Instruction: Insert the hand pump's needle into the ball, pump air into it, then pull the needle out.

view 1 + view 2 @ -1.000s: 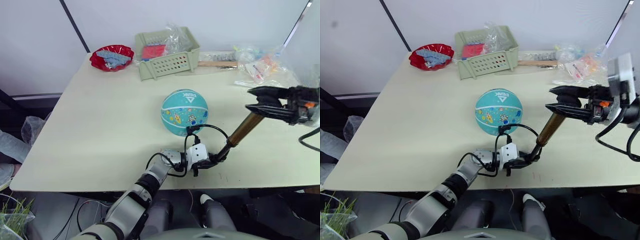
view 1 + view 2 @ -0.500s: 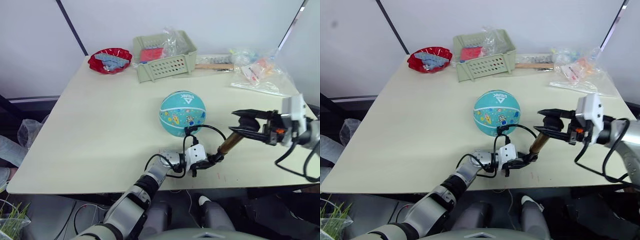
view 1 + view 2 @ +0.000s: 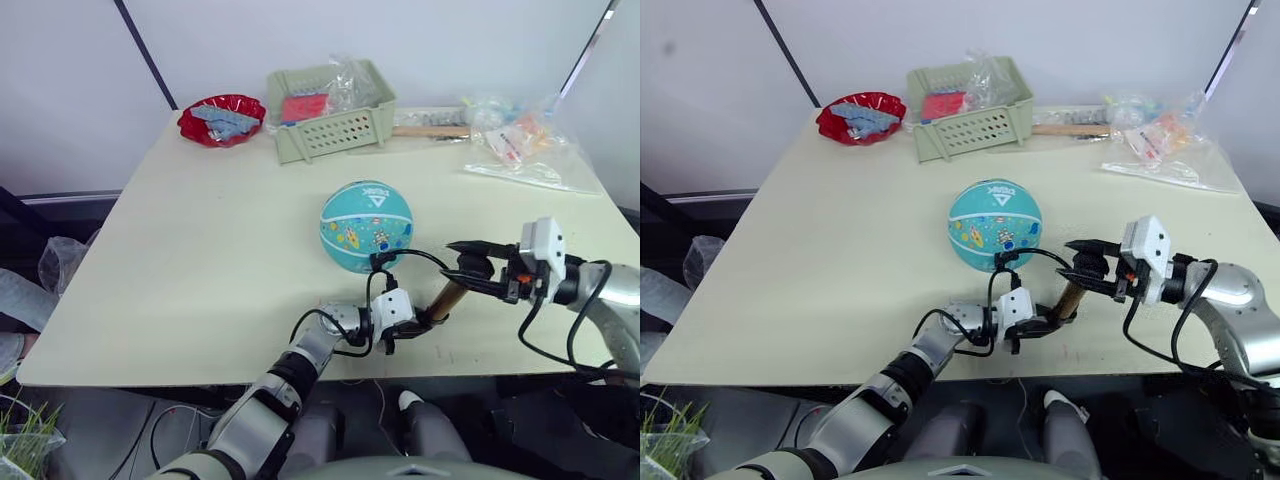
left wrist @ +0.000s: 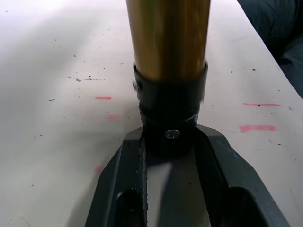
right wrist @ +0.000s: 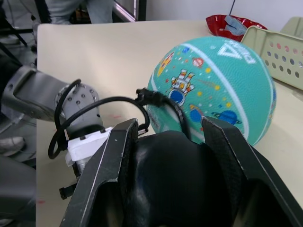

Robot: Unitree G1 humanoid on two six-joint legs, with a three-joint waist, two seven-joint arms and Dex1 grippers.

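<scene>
The teal ball [image 3: 366,226] rests mid-table. The hand pump [image 3: 448,298] leans tilted just in front of it, close to the table's front edge. My left gripper [image 3: 412,323] is shut on the pump's black lower cap [image 4: 169,106], one finger on each side. At the pump's top, my right gripper [image 3: 462,265] is shut on the black T-handle [image 5: 175,175]. The thin black hose [image 5: 106,105] loops from the pump to the ball, and its end fitting [image 5: 147,96] sits against the ball's front. The needle is hidden there.
A red bowl [image 3: 223,117] and a green perforated basket [image 3: 330,108] stand at the back of the table [image 3: 200,250]. Clear plastic bags [image 3: 520,148] and a wooden stick [image 3: 432,131] lie at the back right. The table's front edge runs just below the pump.
My right gripper has come down and left with the handle, toward my left gripper, and the gold length between them is now much shorter. The ball and left gripper stayed put.
</scene>
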